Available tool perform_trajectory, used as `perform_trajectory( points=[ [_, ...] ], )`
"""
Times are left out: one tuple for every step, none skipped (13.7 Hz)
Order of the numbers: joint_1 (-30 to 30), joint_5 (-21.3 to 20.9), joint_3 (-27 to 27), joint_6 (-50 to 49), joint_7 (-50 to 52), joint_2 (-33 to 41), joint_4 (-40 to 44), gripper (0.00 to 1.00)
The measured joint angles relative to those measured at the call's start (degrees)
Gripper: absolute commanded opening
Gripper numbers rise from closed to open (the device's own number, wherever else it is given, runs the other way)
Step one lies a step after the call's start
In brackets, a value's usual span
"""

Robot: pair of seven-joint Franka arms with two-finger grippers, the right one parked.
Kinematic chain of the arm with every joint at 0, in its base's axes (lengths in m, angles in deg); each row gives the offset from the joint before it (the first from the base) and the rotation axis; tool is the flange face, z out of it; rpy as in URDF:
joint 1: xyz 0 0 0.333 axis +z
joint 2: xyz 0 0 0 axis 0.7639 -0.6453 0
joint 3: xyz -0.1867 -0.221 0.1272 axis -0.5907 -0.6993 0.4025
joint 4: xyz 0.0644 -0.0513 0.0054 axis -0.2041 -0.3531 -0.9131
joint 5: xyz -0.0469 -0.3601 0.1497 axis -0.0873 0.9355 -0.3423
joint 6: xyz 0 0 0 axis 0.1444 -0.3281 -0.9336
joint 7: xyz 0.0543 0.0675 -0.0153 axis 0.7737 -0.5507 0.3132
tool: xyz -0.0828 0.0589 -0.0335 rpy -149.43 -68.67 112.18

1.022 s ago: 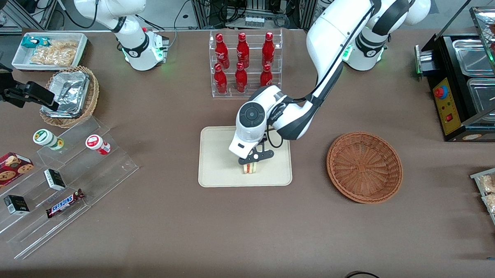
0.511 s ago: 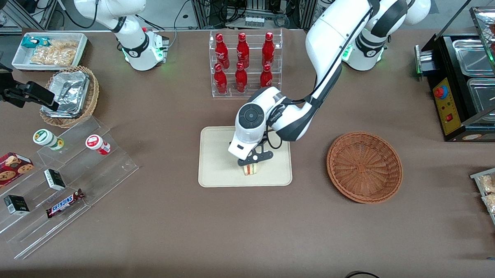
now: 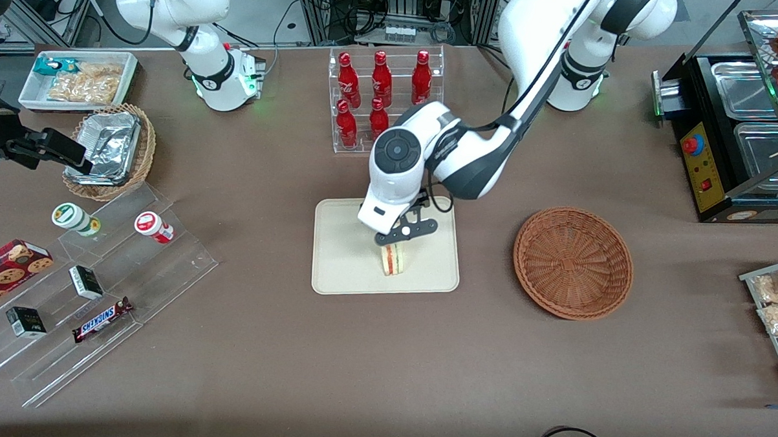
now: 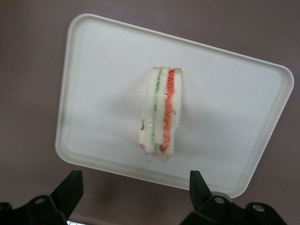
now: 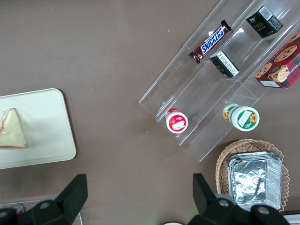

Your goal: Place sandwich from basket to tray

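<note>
One triangular sandwich (image 3: 394, 260) of pale white bread with red and green filling stands on its edge on the one flat cream-beige rectangular tray (image 3: 342, 268), near the middle of the tray; the end effector (image 3: 402, 235) hangs just above it, released, fingers (image 4: 69, 190) spread wide and clear of the bread. One round reddish-brown wicker basket (image 3: 573, 262) sits apart on the brown table (image 3: 384, 360), toward the working arm's end; farther away, one clear rack holds six red bottles (image 3: 380, 89).

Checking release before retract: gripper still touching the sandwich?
Apart. In the left wrist view the gripper is open, both fingertips clear of the sandwich, which rests on the tray.
</note>
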State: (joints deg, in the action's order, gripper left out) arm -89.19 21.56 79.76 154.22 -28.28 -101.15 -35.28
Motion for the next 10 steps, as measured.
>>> perform_trajectory(
  points=[
    [0.12,-0.25,1.4,-2.4,0.0,1.35,-0.01,1.0],
    [0.76,-0.34,2.61,-5.06,-0.17,2.56,-0.02,1.0],
    [2.05,-0.47,3.2,-7.94,-1.14,3.69,-0.04,1.0],
    [3.92,-0.49,3.39,-11.0,-3.58,4.77,-0.08,1.0],
    [5.88,-0.49,3.48,-13.74,-6.82,5.72,-0.16,1.0],
    [7.96,-0.51,3.57,-16.11,-10.22,6.63,-0.3,1.0],
    [10.17,-0.52,3.65,-17.73,-13.55,7.48,-0.45,1.0],
    [12.62,-0.52,3.72,-18.64,-17.07,8.3,-0.63,1.0],
    [15.07,-0.53,3.78,-18.89,-20.28,9.09,-0.9,1.0],
    [17.32,-0.53,3.8,-19.23,-23.09,9.79,-1.17,1.0]
  ],
)
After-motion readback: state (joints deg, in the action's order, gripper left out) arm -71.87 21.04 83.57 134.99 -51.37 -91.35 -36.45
